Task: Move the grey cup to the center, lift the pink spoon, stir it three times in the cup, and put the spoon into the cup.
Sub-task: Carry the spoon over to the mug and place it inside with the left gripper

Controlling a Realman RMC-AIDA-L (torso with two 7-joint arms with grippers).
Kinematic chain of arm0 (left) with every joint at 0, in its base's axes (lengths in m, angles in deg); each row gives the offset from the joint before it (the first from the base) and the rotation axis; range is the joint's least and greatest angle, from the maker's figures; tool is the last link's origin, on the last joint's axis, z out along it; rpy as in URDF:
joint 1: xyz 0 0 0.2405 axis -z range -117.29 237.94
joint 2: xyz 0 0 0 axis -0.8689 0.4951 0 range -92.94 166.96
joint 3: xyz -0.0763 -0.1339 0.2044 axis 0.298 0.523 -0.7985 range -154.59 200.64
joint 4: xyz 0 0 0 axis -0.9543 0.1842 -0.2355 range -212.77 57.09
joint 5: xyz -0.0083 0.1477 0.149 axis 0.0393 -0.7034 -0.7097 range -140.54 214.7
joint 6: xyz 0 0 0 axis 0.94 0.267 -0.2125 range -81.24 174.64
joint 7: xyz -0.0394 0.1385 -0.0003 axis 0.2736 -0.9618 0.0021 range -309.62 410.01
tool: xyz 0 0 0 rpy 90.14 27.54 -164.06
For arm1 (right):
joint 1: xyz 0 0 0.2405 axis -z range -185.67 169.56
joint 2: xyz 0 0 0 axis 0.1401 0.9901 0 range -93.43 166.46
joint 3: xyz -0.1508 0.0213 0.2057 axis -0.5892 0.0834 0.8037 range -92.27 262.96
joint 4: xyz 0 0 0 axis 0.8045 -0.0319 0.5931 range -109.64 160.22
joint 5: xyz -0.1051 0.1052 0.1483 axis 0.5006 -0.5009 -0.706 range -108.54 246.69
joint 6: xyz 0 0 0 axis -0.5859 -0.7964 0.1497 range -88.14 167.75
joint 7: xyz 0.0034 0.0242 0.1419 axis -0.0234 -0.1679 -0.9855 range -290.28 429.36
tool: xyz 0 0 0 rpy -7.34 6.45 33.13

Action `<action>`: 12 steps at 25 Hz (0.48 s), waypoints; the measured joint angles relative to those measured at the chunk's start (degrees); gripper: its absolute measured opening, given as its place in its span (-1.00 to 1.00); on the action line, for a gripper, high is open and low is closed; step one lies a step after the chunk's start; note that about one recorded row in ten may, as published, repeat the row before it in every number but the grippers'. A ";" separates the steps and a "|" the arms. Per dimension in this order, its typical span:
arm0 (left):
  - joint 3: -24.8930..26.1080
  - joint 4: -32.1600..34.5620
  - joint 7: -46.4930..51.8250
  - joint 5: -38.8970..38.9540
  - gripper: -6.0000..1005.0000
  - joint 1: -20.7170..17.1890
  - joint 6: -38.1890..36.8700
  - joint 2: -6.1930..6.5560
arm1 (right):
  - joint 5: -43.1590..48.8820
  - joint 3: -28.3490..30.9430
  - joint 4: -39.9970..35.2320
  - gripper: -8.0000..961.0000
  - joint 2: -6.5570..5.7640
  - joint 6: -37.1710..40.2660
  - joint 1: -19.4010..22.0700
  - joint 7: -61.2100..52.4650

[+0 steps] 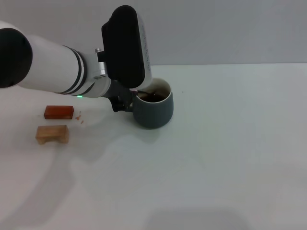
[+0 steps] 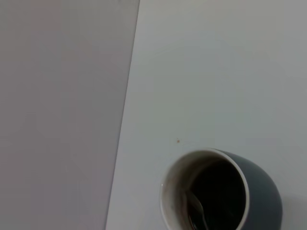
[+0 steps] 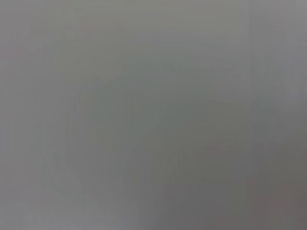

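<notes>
- Blue-grey and rounded, the ceramic grey cup [image 1: 153,109] stands upright on the pale bench [image 1: 230,158], a little left of the middle, with a pale rim and dark liquid inside.
- In the left wrist view the cup [image 2: 261,184] shows its light inner wall, and a grey metal spoon bowl, part of the pink spoon [image 2: 197,211], lies in the dark liquid against that wall.
- From the head camera, a thin dark neck of the spoon [image 1: 144,92] reaches over the cup's left rim; its pink handle is hidden behind the arm.
- The left pincer [image 1: 123,101] hangs just beside the cup's left rim, under the black wrist housing; whether its fingers are apart or together cannot be told.
- The right pincer is nowhere in the head view, and the right wrist view is a blank grey field.
- A red-brown wooden block [image 1: 59,112] and a tan wooden block [image 1: 52,134] lie near each other at the bench's left, well apart from the cup.
</notes>
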 joint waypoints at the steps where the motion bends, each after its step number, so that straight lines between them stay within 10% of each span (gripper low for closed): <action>1: -0.01 0.21 -0.01 0.01 -0.72 0.18 -0.17 -0.01 | 0.00 0.00 -0.02 -0.99 0.00 0.00 0.00 0.00; 12: -2.64 -0.79 0.01 0.41 -0.72 0.86 -0.30 -0.29 | 0.10 0.00 -0.03 -0.98 0.00 0.00 0.01 0.00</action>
